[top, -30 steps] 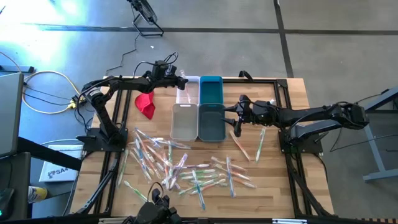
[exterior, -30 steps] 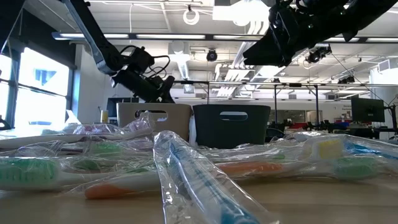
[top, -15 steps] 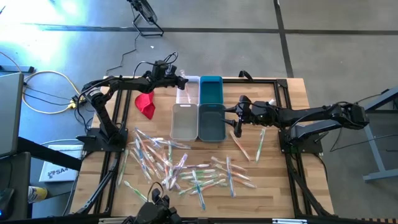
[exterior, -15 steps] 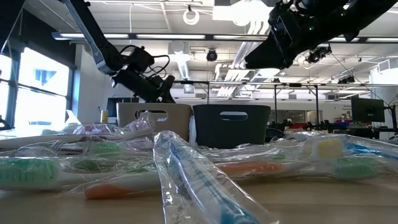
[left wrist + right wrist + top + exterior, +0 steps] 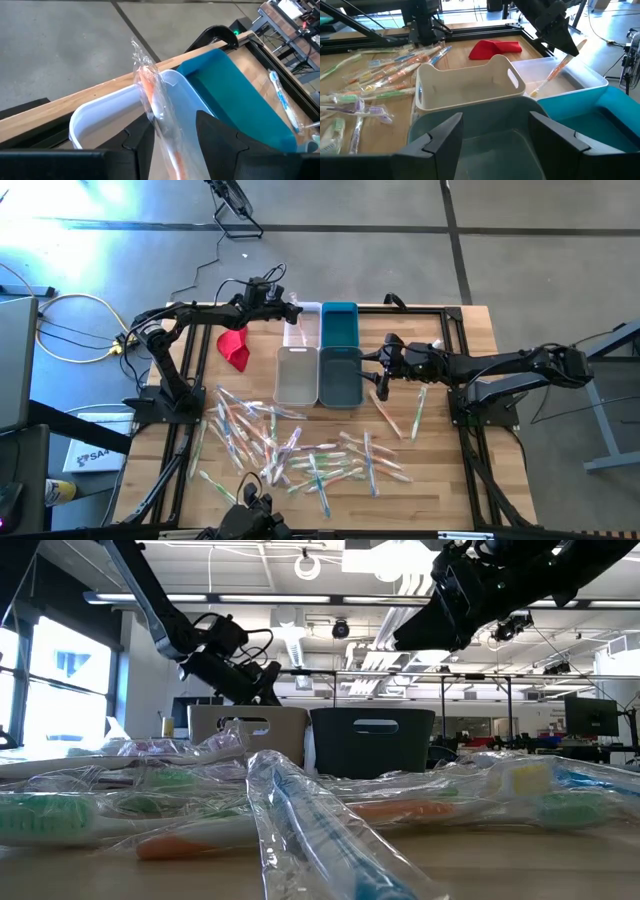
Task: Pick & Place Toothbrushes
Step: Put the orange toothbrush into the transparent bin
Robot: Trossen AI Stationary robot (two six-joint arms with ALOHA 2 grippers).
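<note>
Near edge of the table (image 5: 470, 320): big loose pile of wrapped toothbrushes (image 5: 290, 445) spread across the near half, dozens unsorted; in the low view they fill the foreground (image 5: 300, 810). A couple more lie apart on the right, near the right arm.

Middle: two bins side by side, a grey-white bin (image 5: 296, 374) on the left and a dark grey bin (image 5: 340, 375) on the right. Neither shows a toothbrush inside, as far as I can tell. Right gripper (image 5: 378, 366) hovers at the right edge of the dark bin, above it, fingers (image 5: 445, 140) spread apart with nothing between them; the wrist view looks straight into the empty dark bin.

Far: clear-white bin (image 5: 303, 322) on the left, teal bin (image 5: 339, 323) on the right. Red cloth (image 5: 235, 346) lies left of the bins. Left gripper (image 5: 285, 305) is over the far clear-white bin, fingers apart around one orange-handled toothbrush (image 5: 157, 107) in its wrapper, the brush leaning in the bin (image 5: 100, 115) with its upper end above the rim. Already released.

Progress: very early. One brush already let go in the far bin, right arm empty, nearly the whole pile left to move. Bin contents at the far end are hard to make out from above.
</note>
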